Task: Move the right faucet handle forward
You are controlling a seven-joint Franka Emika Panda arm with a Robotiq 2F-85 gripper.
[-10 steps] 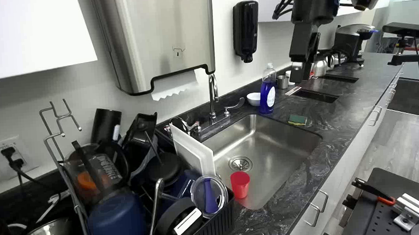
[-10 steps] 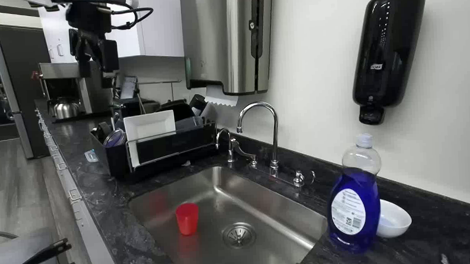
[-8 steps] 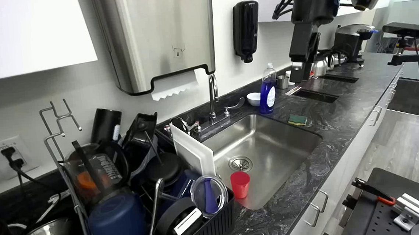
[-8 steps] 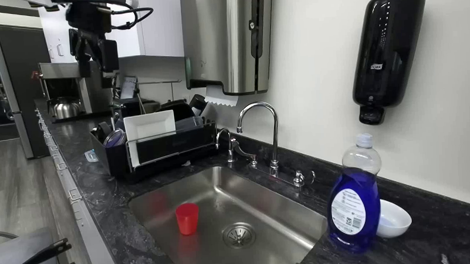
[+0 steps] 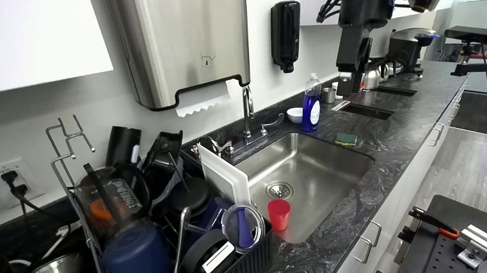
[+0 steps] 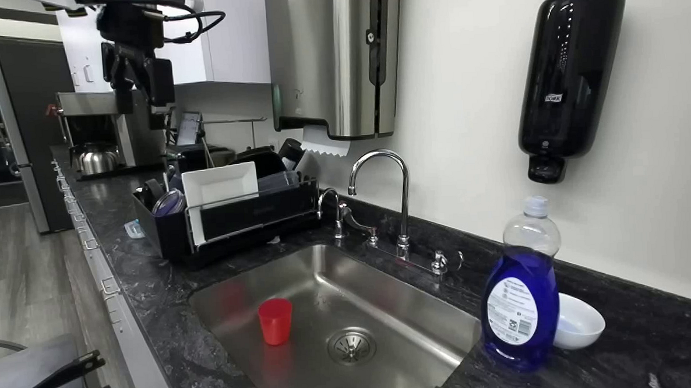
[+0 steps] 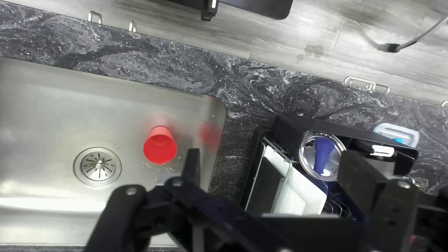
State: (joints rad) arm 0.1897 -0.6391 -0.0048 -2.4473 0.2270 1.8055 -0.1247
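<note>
The right faucet handle is a short chrome lever stub behind the sink, right of the spout. It shows in both exterior views (image 5: 274, 122) (image 6: 440, 263), its lever pointing away from the spout towards the wall side. The tall thin chrome spout (image 5: 247, 110) (image 6: 405, 209) stands between it and the matching left lever (image 5: 227, 148) (image 6: 359, 223). My gripper (image 5: 352, 87) (image 6: 141, 109) hangs high above the counter, well apart from the handle. In the wrist view the gripper (image 7: 274, 162) is open, its fingers wide apart with nothing between them. The faucet is out of the wrist view.
A full dish rack (image 5: 252, 260) (image 6: 236, 234) stands beside the sink (image 5: 322, 165). A red cup (image 5: 279, 214) (image 7: 160, 145) is in the sink. A blue soap bottle (image 6: 522, 303) and white bowl (image 6: 578, 322) stand near the handle. A towel dispenser (image 5: 189, 37) overhangs the back.
</note>
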